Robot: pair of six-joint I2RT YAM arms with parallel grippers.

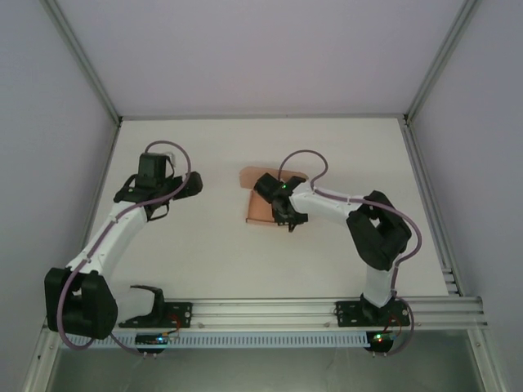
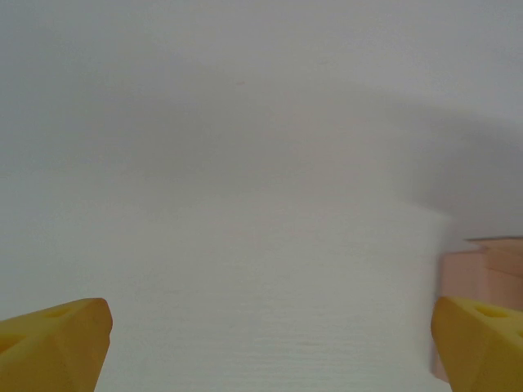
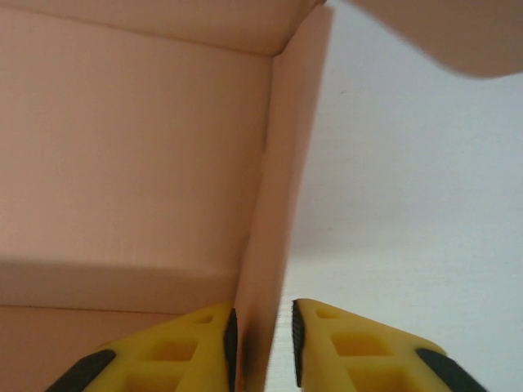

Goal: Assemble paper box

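Over the box [image 1: 260, 202], seen from above, the right gripper [image 1: 288, 216] dips at its right edge, while the left arm [image 1: 114, 233] hangs well left of it. Left wrist: the left gripper [image 2: 270, 320] gapes wide and empty, with the box off to its right. Right wrist: jaws nearly closed astride a raised wall [image 3: 274, 163], a sliver of gap at one pad. That's wall-folding, I'd say. Next it needs a firm pinch and a crease upright.

White table [image 1: 204, 253] across the frame's centre; pale walls [image 1: 49, 122] left, right and top; silver aluminium rail [image 1: 270, 309] along the bottom edge.
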